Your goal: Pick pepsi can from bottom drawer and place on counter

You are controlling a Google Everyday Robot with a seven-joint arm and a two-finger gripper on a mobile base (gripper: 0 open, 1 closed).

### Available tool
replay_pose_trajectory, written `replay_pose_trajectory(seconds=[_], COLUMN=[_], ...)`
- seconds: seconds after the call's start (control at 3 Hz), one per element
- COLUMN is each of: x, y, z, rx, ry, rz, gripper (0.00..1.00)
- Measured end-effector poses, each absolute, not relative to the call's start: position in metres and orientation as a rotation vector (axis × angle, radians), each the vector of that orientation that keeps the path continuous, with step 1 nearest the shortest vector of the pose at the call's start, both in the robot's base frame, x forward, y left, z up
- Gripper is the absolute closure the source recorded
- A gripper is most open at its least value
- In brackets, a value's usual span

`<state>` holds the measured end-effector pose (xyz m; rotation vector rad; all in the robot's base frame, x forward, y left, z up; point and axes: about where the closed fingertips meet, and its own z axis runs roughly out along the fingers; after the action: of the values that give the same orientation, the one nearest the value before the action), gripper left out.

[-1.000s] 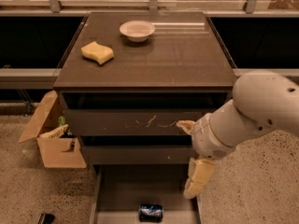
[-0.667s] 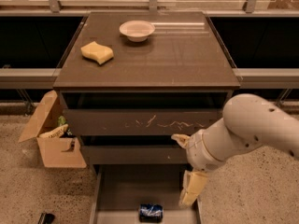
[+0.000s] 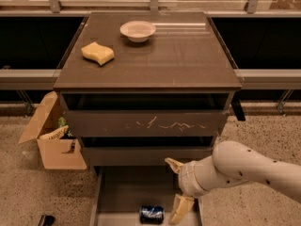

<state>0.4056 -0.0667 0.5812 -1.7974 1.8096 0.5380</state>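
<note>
lowered since earlier, pincer (image 3: 176, 187) gapes empty beside small dark-blue pepsi can (image 3: 151, 214) in shallow grey bottom drawer (image 3: 126, 192); reaching, next: straddle, close.

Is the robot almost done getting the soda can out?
Not yet. The bottom drawer is pulled open, so that part looks done. The gripper hangs open in the drawer, close beside the pepsi can, which lies on the drawer floor, not gripped. Left to do: grab the can, lift it, and set it on the counter.
</note>
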Motion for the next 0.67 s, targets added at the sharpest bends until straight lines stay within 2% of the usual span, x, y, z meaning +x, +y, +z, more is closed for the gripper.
replay_pose_trajectory(seconds=[0.33,0.67], x=[0.4170,0.4170], y=[-0.0557,-0.0557], z=[0.5409,0.5409], rx=[-1.737,-1.737], ry=[1.792,1.792], rz=[0.538,0.538], gripper=[0.00,0.00])
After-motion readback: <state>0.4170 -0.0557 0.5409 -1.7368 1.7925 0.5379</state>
